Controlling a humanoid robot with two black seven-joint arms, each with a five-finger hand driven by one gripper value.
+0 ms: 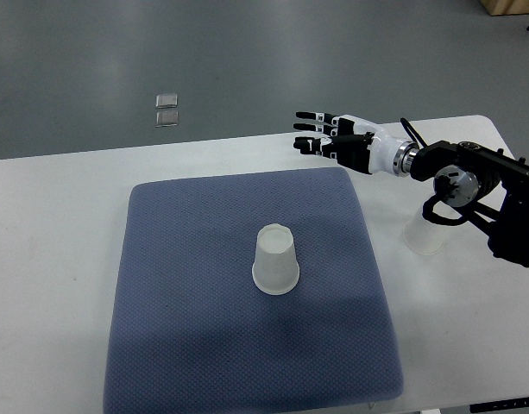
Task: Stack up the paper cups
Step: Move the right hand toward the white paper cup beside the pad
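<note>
Right robot hand (326, 136) open, empty, above table (57, 259); upturned paper cup (275, 259) on blue mat (186, 328).

One cup (275, 260) stands upside down mid-mat (186, 345); another cup (423, 238) on the table (57, 259), right.

One steep overhead view from the robot's side, facing the table (66, 224).

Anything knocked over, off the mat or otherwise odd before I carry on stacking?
Nothing is spilled or damaged. One paper cup stands upside down on the blue mat. The second cup sits off the mat on the white table, partly hidden under the right arm. The right hand hovers open, holding nothing.
</note>
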